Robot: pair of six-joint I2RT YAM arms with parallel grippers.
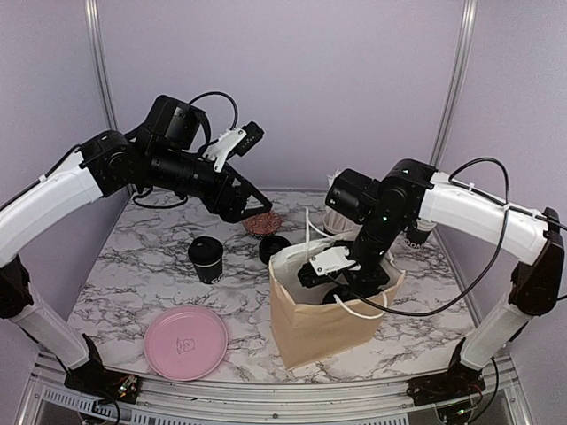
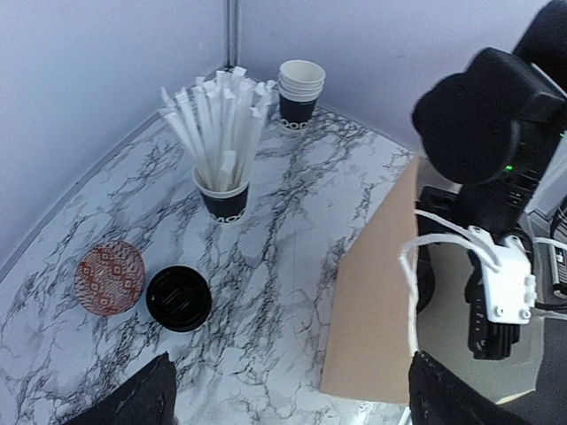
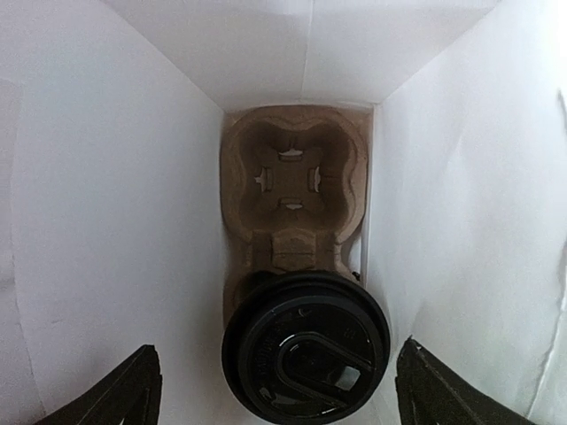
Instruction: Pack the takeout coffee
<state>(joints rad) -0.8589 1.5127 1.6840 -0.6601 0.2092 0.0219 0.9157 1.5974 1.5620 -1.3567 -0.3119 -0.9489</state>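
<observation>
Right fingers (image 3: 133, 390): spread wide inside bag (image 3: 106, 177), released, one on each side of lidded cup (image 3: 306, 350), clear of it. Cup: seated in the carrier (image 3: 292, 177) hole nearer those fingers. Left fingers (image 2: 142, 394): parted, holding nothing, above desk (image 2: 266, 266); loose lid (image 2: 179, 298) just ahead, beside red disc (image 2: 110, 277). Second cup (image 1: 206, 259): upright on desk, left of bag, well apart from both pairs.

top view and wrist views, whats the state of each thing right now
paper bag: upright, open
cup carrier: in the bag, far hole empty
lidded cup: lid on, in the carrier's near hole
second cup: upright on the table, outside the bag
loose lid: flat on the table
left tool: open, empty
right tool: open, inside the bag above lidded cup
</observation>
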